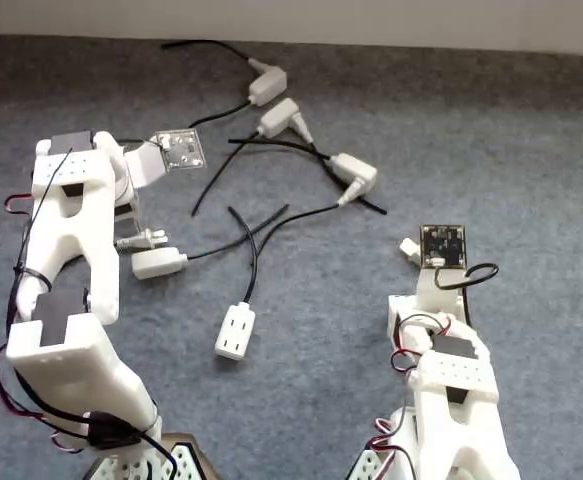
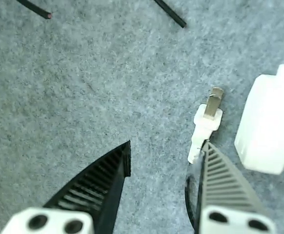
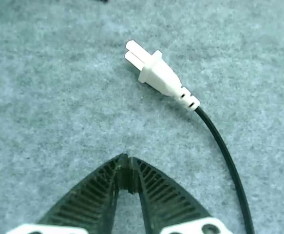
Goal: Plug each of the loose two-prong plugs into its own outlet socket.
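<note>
From above, the left arm (image 1: 76, 235) stands by the worktop's left edge, bent down over a small plug (image 1: 147, 238) that lies just beside a white socket block (image 1: 159, 263). A second socket (image 1: 235, 333) lies nearer the front edge, about midway across, and more white cord ends (image 1: 281, 118) are scattered toward the far edge. The right arm (image 1: 451, 375) sits at the front right

In the left wrist view, the left gripper (image 2: 166, 146) gapes wide with nothing in it. One fingertip (image 2: 206, 148) hangs above the small plug's cord end, and the other is well off over bare grey cloth. To my eye the plug sits too far to one side. Lowering and squeezing from here could shove or flip it instead of pinching it, or knock it against the socket block next to it

In the right wrist view, the right gripper (image 3: 127, 168) is pressed closed and empty. A second plug (image 3: 161, 78) lies ahead of its tips, apart from them, with its black cord (image 3: 224, 151) trailing back alongside. If the gripper comes down closed, it will only push the plug away, and I'd expect the stiff cord to twist the prongs off line
</note>
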You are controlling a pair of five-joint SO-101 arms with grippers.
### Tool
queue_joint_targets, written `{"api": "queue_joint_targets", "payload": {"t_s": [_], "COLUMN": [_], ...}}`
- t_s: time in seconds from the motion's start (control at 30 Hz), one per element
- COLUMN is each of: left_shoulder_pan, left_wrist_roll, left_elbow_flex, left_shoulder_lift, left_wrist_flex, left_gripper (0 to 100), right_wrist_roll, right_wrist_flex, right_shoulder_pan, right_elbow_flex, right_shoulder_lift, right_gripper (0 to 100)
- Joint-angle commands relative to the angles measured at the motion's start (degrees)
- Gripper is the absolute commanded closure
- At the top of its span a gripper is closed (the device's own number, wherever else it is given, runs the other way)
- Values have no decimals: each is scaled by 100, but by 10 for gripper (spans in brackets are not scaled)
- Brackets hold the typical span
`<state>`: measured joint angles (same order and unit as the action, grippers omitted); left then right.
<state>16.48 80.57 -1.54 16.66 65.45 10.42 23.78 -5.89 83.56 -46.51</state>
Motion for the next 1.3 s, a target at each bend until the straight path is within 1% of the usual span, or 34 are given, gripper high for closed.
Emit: {"api": "queue_joint_targets", "payload": {"t_s": [0.0, 0.13, 0.33, 0.47, 0.6, 0.77, 0.83, 0.87, 0.93, 1.03, 1.07, 1.13, 1.2, 1.27], "left_shoulder_pan": [-57, -57, -119, -154, -259, -356, -365, -365, -365, -338, -330, -330, -330, -330], "left_wrist_roll": [2136, 2136, 2136, 2127, 2127, 2127, 2101, 2101, 2101, 2110, 2101, 2101, 2092, 2092], "left_elbow_flex": [4, 48, 541, 804, 1332, 1807, 1886, 1912, 1903, 1868, 1859, 1903, 1912, 1895], "left_shoulder_lift": [-57, -31, -31, -31, -31, -31, -31, -31, -40, -40, -40, -92, -92, -101], "left_wrist_flex": [35, 35, -35, -580, -1160, -1705, -1785, -1767, -1767, -1767, -1776, -1776, -1776, -1776], "left_gripper": [772, 772, 772, 772, 772, 773, 774, 781, 833, 974, 1000, 972, 993, 993], "right_wrist_roll": [-26, -26, -26, -26, -26, -26, -26, -26, -26, -26, -26, -26, -26, -26], "right_wrist_flex": [-110, -110, -110, -110, -110, -110, -110, -110, -110, -110, -110, -110, -110, -110], "right_shoulder_pan": [48, 48, 48, 48, 48, 48, 48, 48, 48, 48, 48, 48, 48, 48], "right_elbow_flex": [-22, -22, -22, -22, -22, -22, -22, -22, -22, -22, -22, -22, -22, -22], "right_shoulder_lift": [-22, -22, -22, -22, -22, -22, -22, -22, -22, -22, -22, -22, -22, -22], "right_gripper": [992, 992, 992, 992, 992, 992, 992, 992, 992, 992, 992, 992, 992, 992]}}
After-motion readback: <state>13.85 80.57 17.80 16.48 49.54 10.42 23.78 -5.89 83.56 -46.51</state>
